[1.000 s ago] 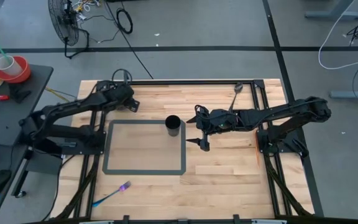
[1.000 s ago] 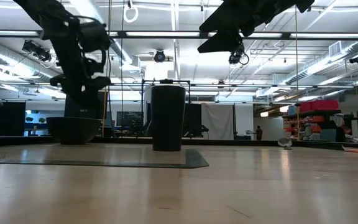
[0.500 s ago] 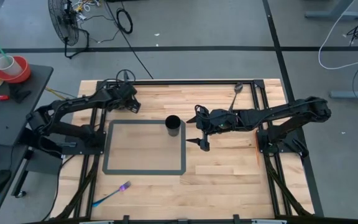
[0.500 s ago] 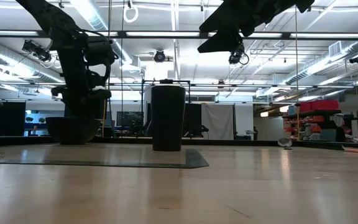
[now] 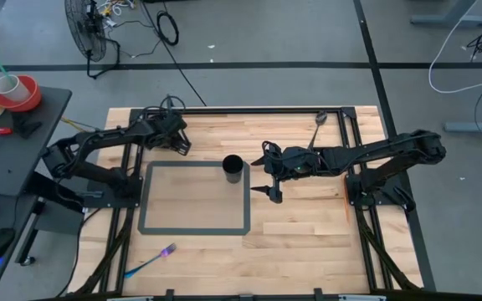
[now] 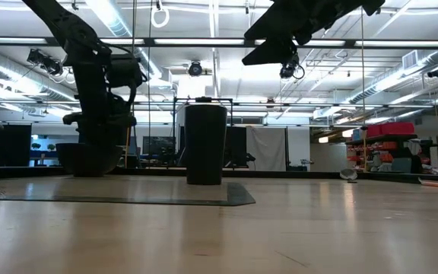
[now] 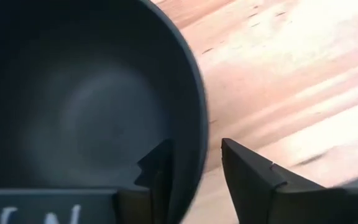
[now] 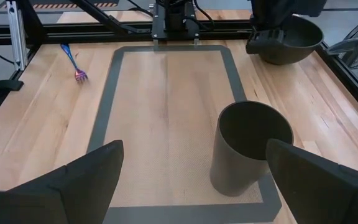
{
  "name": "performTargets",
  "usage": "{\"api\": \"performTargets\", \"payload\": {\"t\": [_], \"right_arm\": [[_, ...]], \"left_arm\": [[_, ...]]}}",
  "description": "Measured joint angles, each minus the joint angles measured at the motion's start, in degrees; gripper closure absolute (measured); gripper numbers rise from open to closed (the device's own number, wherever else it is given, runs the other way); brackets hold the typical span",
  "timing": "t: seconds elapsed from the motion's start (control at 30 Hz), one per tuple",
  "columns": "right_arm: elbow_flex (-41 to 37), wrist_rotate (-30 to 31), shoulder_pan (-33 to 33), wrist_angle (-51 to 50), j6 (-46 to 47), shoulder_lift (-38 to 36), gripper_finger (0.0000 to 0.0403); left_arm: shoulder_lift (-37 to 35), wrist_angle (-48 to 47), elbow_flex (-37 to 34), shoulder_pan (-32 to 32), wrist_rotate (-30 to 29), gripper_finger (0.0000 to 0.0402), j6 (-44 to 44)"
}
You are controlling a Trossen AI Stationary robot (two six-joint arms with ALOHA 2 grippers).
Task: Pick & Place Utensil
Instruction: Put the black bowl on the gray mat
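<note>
A dark bowl (image 8: 289, 42) stands on the wood by the table's far left, off the mat's far edge; it shows in the low view too as the bowl (image 6: 88, 159). My left gripper (image 5: 176, 139) is open. In its wrist view, one finger (image 7: 157, 177) is inside the bowl's rim (image 7: 196, 134) and the other finger (image 7: 247, 180) is outside it. A dark cup (image 5: 233, 167) stands upright on the mat's far right corner. My right gripper (image 5: 271, 192) hangs open above the wood just right of the cup (image 8: 249, 148). A blue-purple fork (image 5: 159, 256) lies near the table's near left edge. My left gripper comes at the bowl from above, its fingers astride the rim. A strip of table shows between the rim and the outer finger. Whether the inner finger touches the bowl's inner wall, I cannot tell.
A grey-bordered mat (image 5: 151, 201) lies mid-table. A grey utensil (image 5: 319, 124) rests by the far right frame rail, and a thin orange object (image 5: 344, 206) lies by the right arm's base. Bare wood spreads along the near side.
My left gripper has come down onto the bowl and shifted slightly toward the table's right, its arm folding in. The bowl has stayed where it was. My right arm has kept still.
</note>
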Motion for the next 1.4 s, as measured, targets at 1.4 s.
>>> {"api": "performTargets", "payload": {"t": [1.4], "right_arm": [[0.00,0.04,-0.16,0.83,-0.17,0.01,0.0005]], "left_arm": [[-0.11,-1.27,0.04,0.15,4.13,0.0381,10.77]]}}
